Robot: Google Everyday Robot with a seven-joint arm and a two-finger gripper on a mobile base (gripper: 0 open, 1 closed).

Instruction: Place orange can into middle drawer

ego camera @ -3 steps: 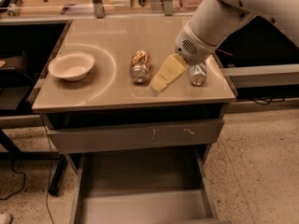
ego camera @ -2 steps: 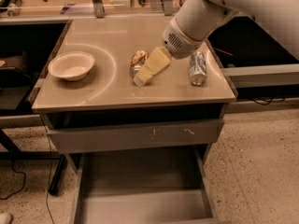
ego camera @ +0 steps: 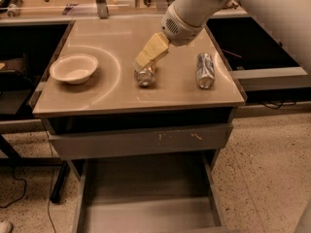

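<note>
The orange can [ego camera: 145, 75] lies on its side near the middle of the tan tabletop, its silver end facing me. My gripper [ego camera: 145, 58], tan at the end of the white arm, is directly over the can's far part and hides it; I cannot tell whether it touches the can. The middle drawer [ego camera: 146, 198] stands pulled open below the table, wide and grey, with a bare flat floor.
A silver-grey can [ego camera: 205, 70] lies on its side to the right of the orange can. A white bowl [ego camera: 74, 68] sits at the left of the tabletop [ego camera: 112, 96]. A shut grey drawer front with pale scratches [ego camera: 141, 141] is just under the top.
My gripper has swung left, from beside the silver-grey can to over the orange can. Both cans and the bowl have stayed put.
</note>
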